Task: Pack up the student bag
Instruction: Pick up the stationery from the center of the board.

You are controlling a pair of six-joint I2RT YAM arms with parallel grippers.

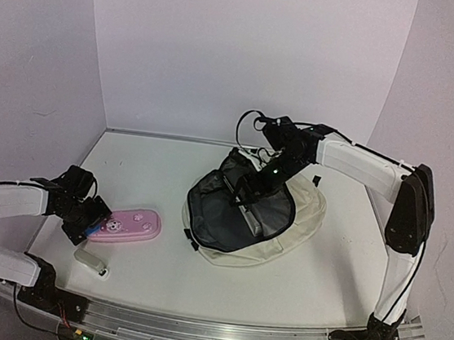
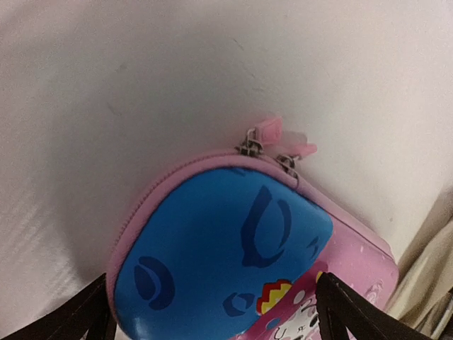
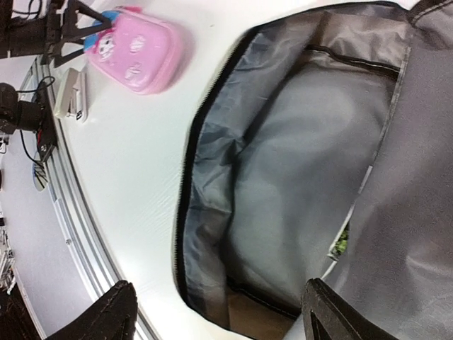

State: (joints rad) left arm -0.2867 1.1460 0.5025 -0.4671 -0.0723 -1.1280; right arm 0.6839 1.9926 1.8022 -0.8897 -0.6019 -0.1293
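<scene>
Two loose items can be seen on the white table from overhead. A pink, rounded hard-shell pencil case with a blue cartoon end is sat at about 8 o'clock from the table's middle. A small white oblong thing (stapler maybe? can't be told) is just beside it toward 7 o'clock. The student bag, a cream soft-fabric backpack with black trim, is laid flat at roughly 3 o'clock. Its unzipped mouth is turned toward 9 o'clock, so it's faced right at the loose stuff, which is probably the point.

The left gripper is spread about as wide as it goes and set around the case's blue end, with a dark finger on either side. Nothing looks pinched yet. The pink zipper pulls are pointed away from it. That rounded end was likely picked because it can be straddled without the case being shoved around.

The right gripper is parked over the middle of the bag's mouth, jaws well apart, no fabric visibly clamped. The grey lining is looked straight into from its wrist camera. It's probably placed there so the opening isn't allowed to sag shut. Whether the flap is actually touched can't be told.

The case would need to be clamped next and carried toward 3 o'clock. A smooth shell held by one end could easily be swung or dropped.
</scene>
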